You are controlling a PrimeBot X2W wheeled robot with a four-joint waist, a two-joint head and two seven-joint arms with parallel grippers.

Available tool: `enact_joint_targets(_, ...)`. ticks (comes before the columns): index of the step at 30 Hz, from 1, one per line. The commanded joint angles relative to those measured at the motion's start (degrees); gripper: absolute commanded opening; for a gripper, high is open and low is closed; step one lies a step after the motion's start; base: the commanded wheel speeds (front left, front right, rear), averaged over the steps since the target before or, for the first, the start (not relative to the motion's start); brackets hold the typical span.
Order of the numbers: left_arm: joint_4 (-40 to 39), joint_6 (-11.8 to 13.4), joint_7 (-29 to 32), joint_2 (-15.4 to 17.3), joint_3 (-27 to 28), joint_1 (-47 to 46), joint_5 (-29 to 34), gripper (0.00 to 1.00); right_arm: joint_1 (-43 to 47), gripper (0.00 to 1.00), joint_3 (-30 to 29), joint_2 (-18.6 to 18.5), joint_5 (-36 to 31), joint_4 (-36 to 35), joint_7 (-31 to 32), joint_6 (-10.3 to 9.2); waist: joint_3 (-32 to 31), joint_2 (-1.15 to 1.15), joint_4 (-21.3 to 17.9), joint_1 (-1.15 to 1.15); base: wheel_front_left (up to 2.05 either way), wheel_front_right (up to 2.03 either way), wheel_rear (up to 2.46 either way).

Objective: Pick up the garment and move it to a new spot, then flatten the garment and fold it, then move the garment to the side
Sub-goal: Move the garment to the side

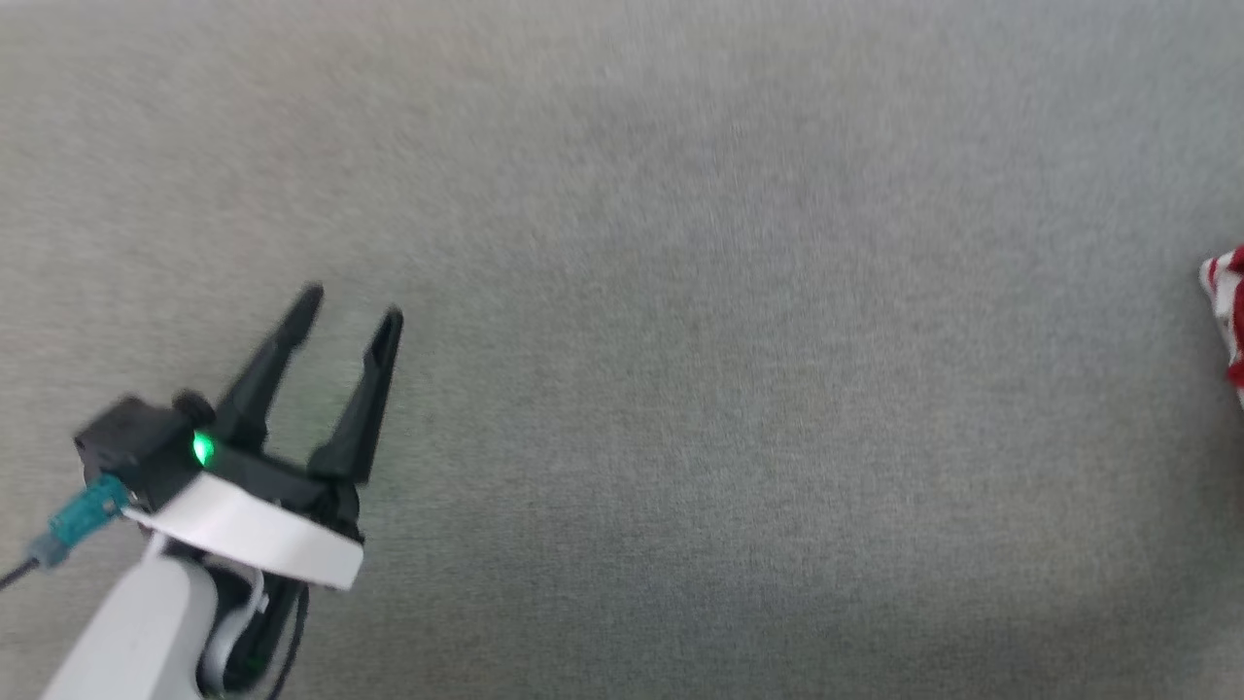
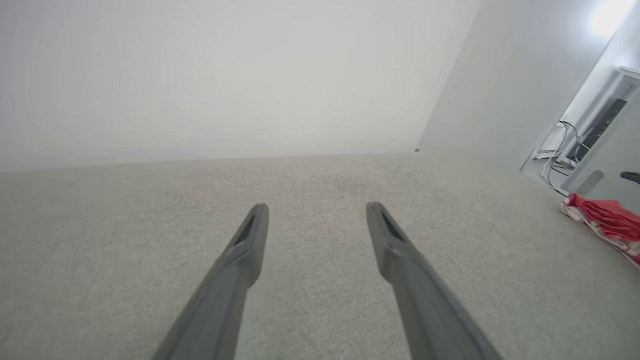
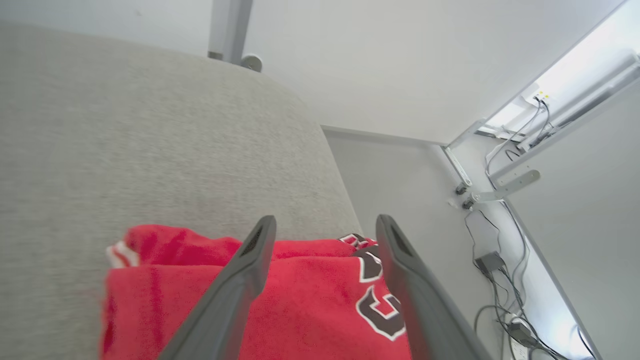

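The left hand [image 1: 350, 306] hovers over bare grey fabric-covered worktop [image 1: 680, 340], its two dark fingers spread wide with nothing between them; the left wrist view shows the same wide gap [image 2: 317, 207]. Well off to that hand's right lies the garment [image 1: 1226, 311], a red jersey with white-and-red striped trim, folded in layers at the worktop's edge [image 2: 607, 220]. The right hand [image 3: 326, 220] sits directly above the jersey [image 3: 310, 300], fingers parted and gripping nothing, red cloth with black, white-outlined lettering visible under and between them; whether the fingertips touch the cloth cannot be told. Beyond that hand, past the worktop's rounded corner, cables [image 3: 500, 280] trail on the floor.
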Motion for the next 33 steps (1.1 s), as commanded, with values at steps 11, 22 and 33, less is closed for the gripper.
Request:
enact_joint_targets(11, 8.8, 0.1, -0.3, -6.6, 4.9, 11.8, 2.0, 1.0, 9.8, 1.0, 15.5, 5.1, 12.0, 2.1, -13.5, -0.3, -16.9, 0.0, 5.7, 0.0, 0.0, 0.0, 0.0)
enact_joint_targets(22, 10.2, 0.1, -0.3, -10.4, 10.1, 20.0, 4.8, 1.0, 18.6, 1.0, 22.6, 10.5, 23.4, 3.0, -24.7, -0.3, -23.9, 0.0, 7.2, 0.0, 0.0, 0.0, 0.0)
enact_joint_targets(33, 7.2, 0.1, -0.3, -12.3, 15.5, 25.7, 6.6, 1.0, 23.7, 1.0, 23.2, 13.4, 25.6, -2.4, -27.7, -0.23, -26.0, 0.0, 8.0, 0.0, 0.0, 0.0, 0.0)
